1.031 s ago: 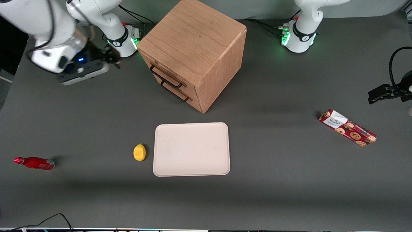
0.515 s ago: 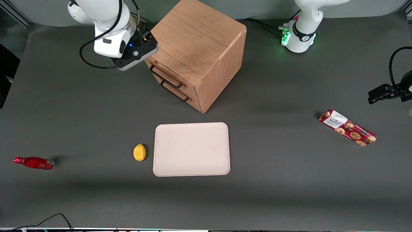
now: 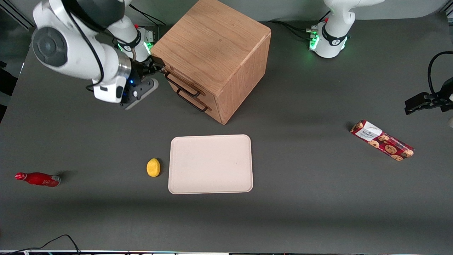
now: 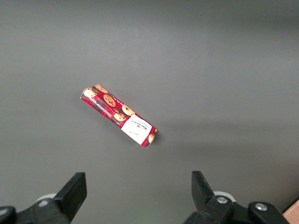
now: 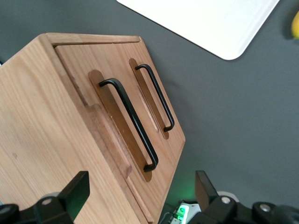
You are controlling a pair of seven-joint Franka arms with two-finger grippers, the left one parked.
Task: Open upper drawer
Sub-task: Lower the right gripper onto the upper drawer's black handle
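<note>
The oak cabinet (image 3: 216,46) stands with both drawers shut. The upper drawer (image 3: 176,75) carries a thin black wire handle (image 3: 182,86), just above the lower drawer's matching handle (image 3: 193,102). My right gripper (image 3: 156,68) hovers in front of the cabinet's face, by the end of the upper handle that lies toward the working arm's end, and touches nothing. The right wrist view looks onto the cabinet front: the upper drawer (image 5: 105,108) with its handle (image 5: 131,122) lies just ahead of the open gripper (image 5: 140,191), and nothing is between the fingers (image 5: 74,191).
A white tray (image 3: 210,164) lies nearer the front camera than the cabinet, with a lemon (image 3: 153,167) beside it. A red bottle (image 3: 38,179) lies toward the working arm's end, and a cookie box (image 3: 382,140) (image 4: 119,115) toward the parked arm's end.
The right arm moved a little sideways beside the cabinet, then dropped and turned so the gripper faces the drawer fronts. Both drawers stayed shut.
</note>
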